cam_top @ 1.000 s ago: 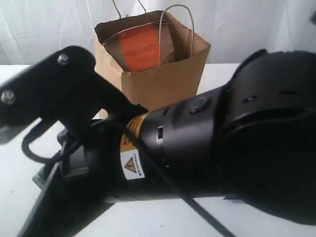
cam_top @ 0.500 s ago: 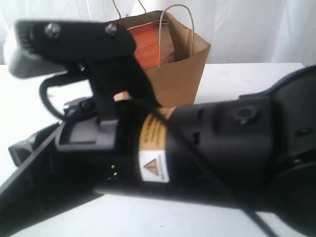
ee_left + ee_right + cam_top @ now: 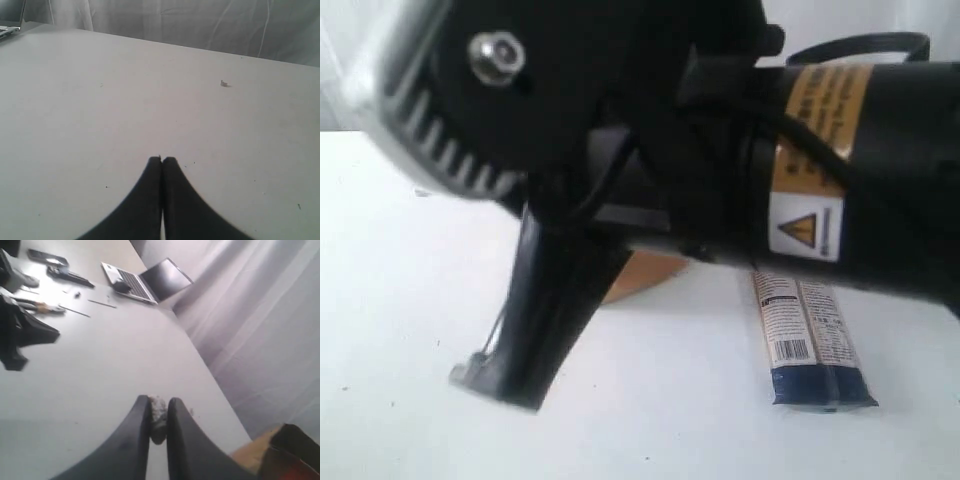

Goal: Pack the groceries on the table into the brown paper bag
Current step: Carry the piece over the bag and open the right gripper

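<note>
My left gripper [image 3: 161,160] hung clenched, empty, over the white table [image 3: 90,100]. The right gripper [image 3: 160,401] pinched a pale lump [image 3: 158,421]. A laptop [image 3: 137,281] lay at the table's edge, by the curtain [image 3: 260,315].

White table [image 3: 400,250] w/ pasta pkt [image 3: 812,345] (lying flat)

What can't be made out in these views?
Brown paper bag: exterior view, only a sliver shows beneath the arm; contents hidden.
Long dark pasta packet: exterior view, far end hidden by the arm.
Pale lump in the right gripper: right wrist view, too blurred to identify.
Rest of the table: exterior view, partly blocked by the arm.
</note>
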Available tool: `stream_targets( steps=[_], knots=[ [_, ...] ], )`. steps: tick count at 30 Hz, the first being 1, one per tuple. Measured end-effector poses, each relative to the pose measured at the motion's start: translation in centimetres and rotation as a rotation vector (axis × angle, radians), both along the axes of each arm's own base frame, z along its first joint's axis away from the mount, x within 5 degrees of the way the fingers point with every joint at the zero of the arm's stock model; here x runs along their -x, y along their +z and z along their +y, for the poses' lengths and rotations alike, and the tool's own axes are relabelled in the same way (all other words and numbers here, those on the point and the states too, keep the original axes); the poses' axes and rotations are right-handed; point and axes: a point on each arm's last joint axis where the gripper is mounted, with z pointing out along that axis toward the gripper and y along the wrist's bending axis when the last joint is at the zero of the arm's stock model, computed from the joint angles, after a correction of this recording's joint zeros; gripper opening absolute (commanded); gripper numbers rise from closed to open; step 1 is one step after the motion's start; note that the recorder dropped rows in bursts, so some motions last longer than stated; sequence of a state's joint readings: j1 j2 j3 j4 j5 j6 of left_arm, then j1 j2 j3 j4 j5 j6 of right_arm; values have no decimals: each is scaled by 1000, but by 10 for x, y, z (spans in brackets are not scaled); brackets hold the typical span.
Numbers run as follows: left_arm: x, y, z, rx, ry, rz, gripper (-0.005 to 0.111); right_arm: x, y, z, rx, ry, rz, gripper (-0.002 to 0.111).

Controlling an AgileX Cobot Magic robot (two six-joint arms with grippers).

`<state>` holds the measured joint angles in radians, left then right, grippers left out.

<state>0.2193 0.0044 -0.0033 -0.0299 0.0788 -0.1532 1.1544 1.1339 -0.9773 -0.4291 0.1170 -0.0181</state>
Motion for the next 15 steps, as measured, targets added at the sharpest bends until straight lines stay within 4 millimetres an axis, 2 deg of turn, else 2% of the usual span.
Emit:
stream_targets(
  steps=[2,6,10,15],
  knots=[
    [0,0,0,0,0,0,0,-15,-3,-2,24,-47,-30,0],
    [0,0,0,0,0,0,0,-57,-10,-13,3,-182,-34,0],
    [0,0,0,0,0,0,0,-93,-21,-20,-132,-297,120,0],
    [0,0,0,0,0,0,0,-123,-47,-20,-142,-383,241,0]
  ],
)
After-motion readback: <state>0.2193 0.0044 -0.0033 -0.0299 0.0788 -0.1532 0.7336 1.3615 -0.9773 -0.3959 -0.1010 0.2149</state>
